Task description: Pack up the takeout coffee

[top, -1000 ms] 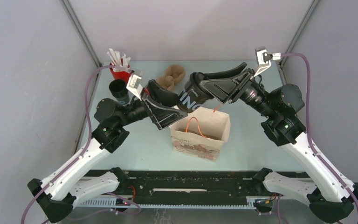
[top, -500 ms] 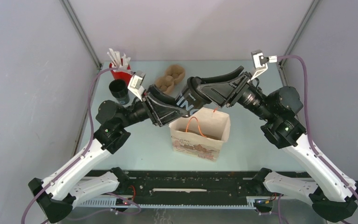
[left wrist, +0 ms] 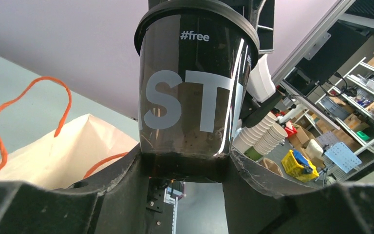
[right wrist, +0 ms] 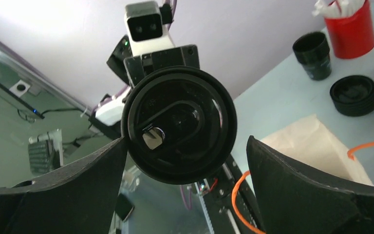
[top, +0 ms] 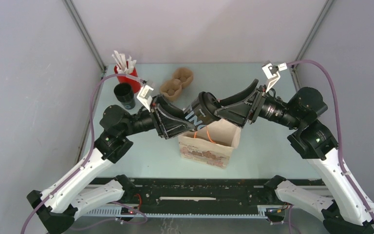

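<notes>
The takeout coffee [top: 197, 113] is a black lidded cup with white letters, held tipped on its side just above the open mouth of the brown paper bag [top: 209, 145]. My left gripper [top: 186, 125] is shut on the cup's base, which sits wedged between its fingers in the left wrist view [left wrist: 190, 97]. My right gripper [top: 214, 109] is open around the lid end. In the right wrist view the lid [right wrist: 179, 131] touches one finger and stands clear of the other. The bag's orange handles show in both wrist views.
At the back left stand a red cup of white sticks [top: 125, 74] and an empty black cup [top: 124, 95]. A brown pulp cup carrier [top: 177, 83] lies behind the bag. A squat black round piece [right wrist: 354, 95] lies on the table beside the bag.
The cup has come down and nearer, toward the bag's mouth. My left gripper has closed on its base. My right arm has dropped.
</notes>
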You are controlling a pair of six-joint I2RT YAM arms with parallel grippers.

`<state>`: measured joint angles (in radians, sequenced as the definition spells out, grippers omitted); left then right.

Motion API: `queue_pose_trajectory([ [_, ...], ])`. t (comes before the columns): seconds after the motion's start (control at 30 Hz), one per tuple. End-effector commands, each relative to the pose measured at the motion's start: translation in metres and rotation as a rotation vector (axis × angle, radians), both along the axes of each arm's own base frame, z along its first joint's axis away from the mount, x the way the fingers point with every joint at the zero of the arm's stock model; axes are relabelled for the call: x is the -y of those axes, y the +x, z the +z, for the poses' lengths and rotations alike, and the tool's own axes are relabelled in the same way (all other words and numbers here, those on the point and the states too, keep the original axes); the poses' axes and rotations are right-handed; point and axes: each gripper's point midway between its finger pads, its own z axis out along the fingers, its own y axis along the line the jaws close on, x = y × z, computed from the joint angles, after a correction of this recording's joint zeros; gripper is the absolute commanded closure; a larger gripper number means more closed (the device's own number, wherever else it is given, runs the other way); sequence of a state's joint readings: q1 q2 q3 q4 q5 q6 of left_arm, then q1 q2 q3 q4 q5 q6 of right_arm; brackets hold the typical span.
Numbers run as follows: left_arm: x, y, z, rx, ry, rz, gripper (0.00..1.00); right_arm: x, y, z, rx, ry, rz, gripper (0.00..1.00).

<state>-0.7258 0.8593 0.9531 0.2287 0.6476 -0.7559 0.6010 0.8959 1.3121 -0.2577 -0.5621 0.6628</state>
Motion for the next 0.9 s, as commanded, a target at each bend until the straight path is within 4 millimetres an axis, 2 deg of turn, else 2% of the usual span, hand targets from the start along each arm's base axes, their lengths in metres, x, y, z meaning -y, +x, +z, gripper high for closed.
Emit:
queue_pose_trajectory([
  [0.0, 0.001, -0.008, -0.013, 0.029, 0.047, -0.053, 0.57, 0.002, -0.022, -0.004, 0.002, -0.073, 0.124, 0.0],
  [0.17, 0.002, -0.012, -0.019, 0.019, 0.073, -0.083, 0.57, -0.002, -0.028, -0.003, -0.011, -0.107, 0.19, 0.01],
  [0.4, 0.002, -0.013, -0.018, 0.019, 0.074, -0.089, 0.58, -0.008, -0.028, -0.002, -0.017, -0.108, 0.241, 0.12],
  [0.67, 0.001, -0.013, -0.017, 0.018, 0.069, -0.088, 0.58, -0.013, -0.027, -0.011, -0.033, -0.125, 0.26, 0.11],
  [0.87, 0.001, -0.013, -0.015, 0.018, 0.062, -0.085, 0.58, -0.017, -0.028, -0.013, -0.036, -0.121, 0.285, 0.21],
])
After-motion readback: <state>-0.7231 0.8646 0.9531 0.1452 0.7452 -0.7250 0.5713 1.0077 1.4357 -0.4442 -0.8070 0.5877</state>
